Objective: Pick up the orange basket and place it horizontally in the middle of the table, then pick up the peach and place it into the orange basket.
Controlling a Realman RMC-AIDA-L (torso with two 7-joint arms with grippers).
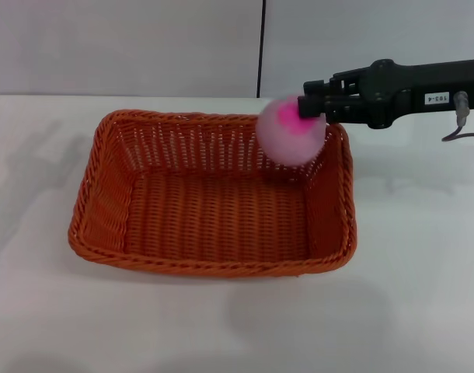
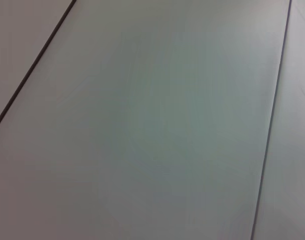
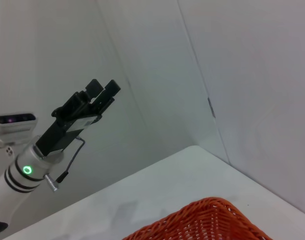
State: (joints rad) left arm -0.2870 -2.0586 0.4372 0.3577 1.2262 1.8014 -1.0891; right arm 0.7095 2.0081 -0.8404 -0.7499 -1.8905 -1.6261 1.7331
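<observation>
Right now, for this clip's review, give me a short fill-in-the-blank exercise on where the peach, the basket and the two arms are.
1. The peach is held by the ____ gripper.
2. The peach hangs over the far right corner of the orange ____.
3. The basket's inside is ____; nothing lies in it yet.
4. The left gripper is raised off the ____, parked away from the basket.

Missing words: right; basket; empty; table

The orange basket point(image 1: 214, 203) sits mid-frame on the table point(image 1: 423, 264); the peach point(image 1: 291, 132) hangs over its upper-right corner.
</observation>
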